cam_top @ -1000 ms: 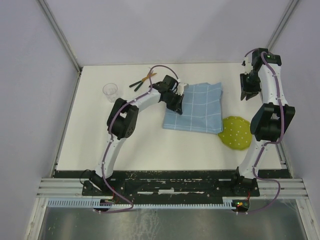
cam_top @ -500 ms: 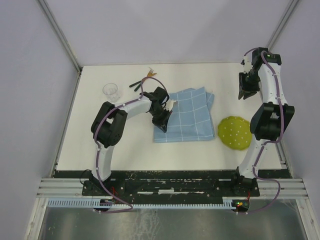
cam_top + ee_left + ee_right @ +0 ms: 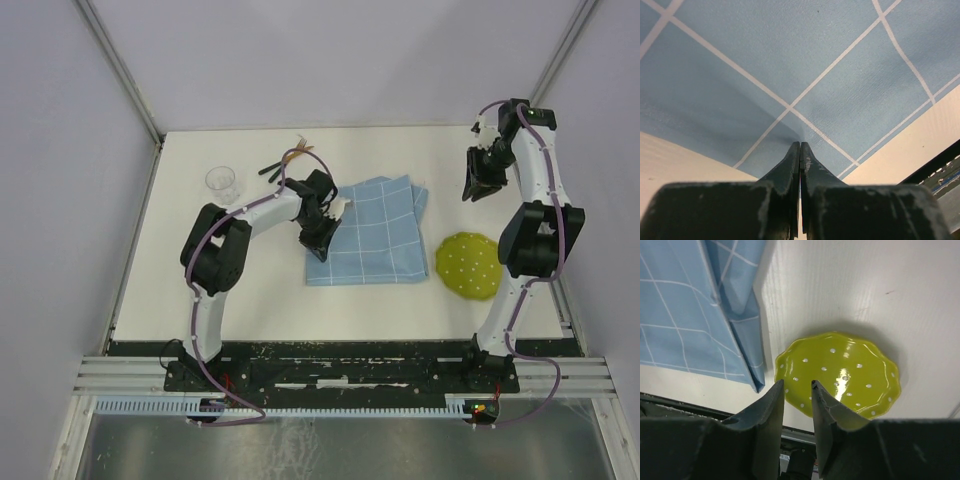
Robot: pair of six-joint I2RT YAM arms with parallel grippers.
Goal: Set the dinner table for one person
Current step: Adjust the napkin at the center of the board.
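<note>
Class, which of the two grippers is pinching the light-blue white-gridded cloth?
The left gripper, shut on the light-blue white-gridded cloth; the right gripper hangs open, empty.

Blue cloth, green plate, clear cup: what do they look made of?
Blue cloth: woven fabric, matte; it folds and puckers where the left gripper pinches it. Green plate: probably glazed ceramic, possibly glossy plastic; bright highlights on its scalloped surface. Clear cup: transparent, glass or plastic, too small to tell.
</note>
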